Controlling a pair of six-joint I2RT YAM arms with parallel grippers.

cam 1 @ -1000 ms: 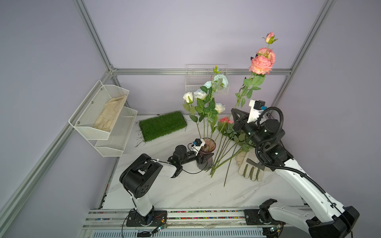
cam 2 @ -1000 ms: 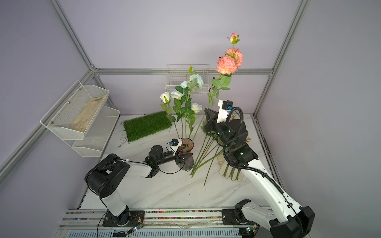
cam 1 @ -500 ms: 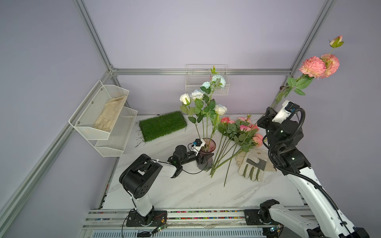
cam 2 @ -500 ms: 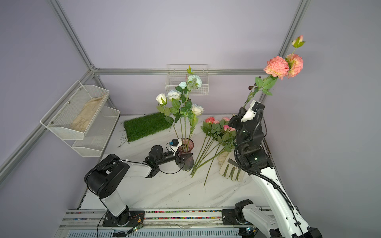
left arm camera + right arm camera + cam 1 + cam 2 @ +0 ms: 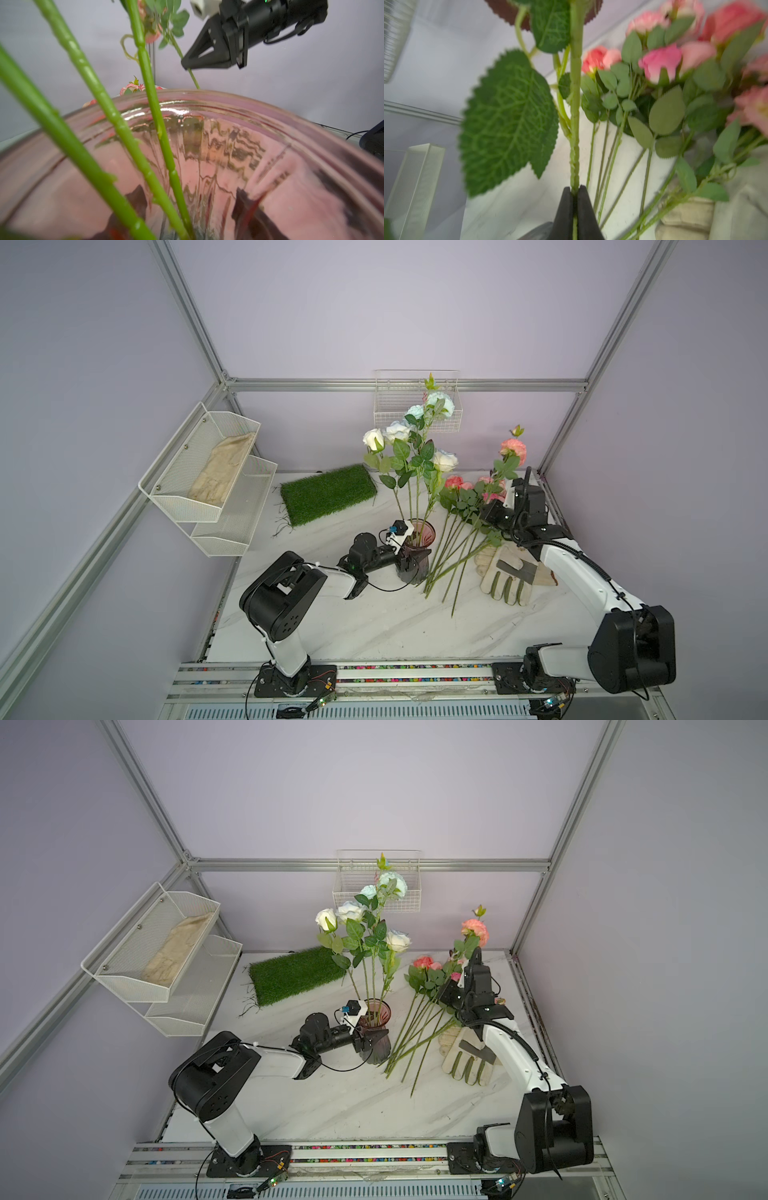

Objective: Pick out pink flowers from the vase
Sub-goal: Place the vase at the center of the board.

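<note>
since a second ago: right arm has swung from high to the right of the vase down to low over the right side of the table point(image 5: 374, 622), and the pink flower came down with it. left arm has not shifted.

state: right gripper point(image 5: 574, 192) is pinched tight on the bare green stem of the pink flower point(image 5: 514, 449), below the big leaf point(image 5: 508, 122). the head leans up toward the back wall. left gripper point(image 5: 373, 1042) is clamped on the narrow waist of the vase point(image 5: 389, 1013), which stands upright mid-table. only white flowers point(image 5: 374, 438) and pale blue flowers point(image 5: 440, 400) show in it. the other pink flowers point(image 5: 455, 485) lie fanned on the table near the vase, and some stems cross the glove point(image 5: 505, 576).

handling (judgement): the stem looks light, fairly stiff and knobbly, so a narrow pinch should not slip. it is top-heavy, so it may swing or twist in the jaws. best hold is the bare stem under the leaves, since leaves and petals are soft and would crush or snag. the vase is glass, smooth and tippy, so i brace it at the waist.
</note>
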